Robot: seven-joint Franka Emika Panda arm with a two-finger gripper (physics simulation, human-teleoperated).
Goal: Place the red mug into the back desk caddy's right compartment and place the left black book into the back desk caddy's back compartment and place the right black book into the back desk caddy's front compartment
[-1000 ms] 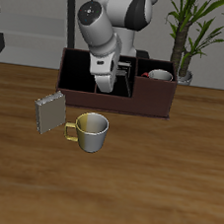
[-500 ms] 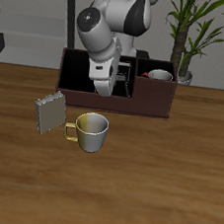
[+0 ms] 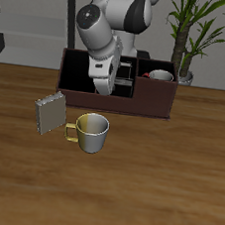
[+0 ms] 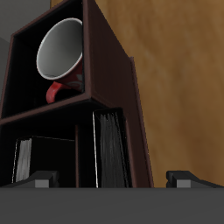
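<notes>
Black books first: directly beneath the gripper point(image 4: 112, 179), whose two fingertips point(image 4: 188, 178) stand wide apart with nothing between them, the right black book point(image 4: 110, 149) stands upright on edge in the narrow front compartment of the back desk caddy point(image 3: 153, 107), its pale page edges facing the wrist camera. Just past a thin black partition, the left black book point(image 4: 24, 154) stands upright too, in the back compartment, pages also showing. Farther from the gripper along the caddy lies the right compartment point(image 4: 109, 61), the large end section with reddish-brown walls; the red mug point(image 4: 61, 54) stands upright in it, white inside turned toward the wrist camera, red handle just visible below the rim. In the exterior view the gripper point(image 3: 105, 84) hangs over the caddy's black-walled middle. Well apart from it, nearer the table's front edge, a pale mug point(image 3: 91, 131) with a yellow handle stands upright, and a grey patterned book point(image 3: 51, 112) leans tilted just beside it. Behind the caddy stands a potted plant point(image 3: 186, 34)
</notes>
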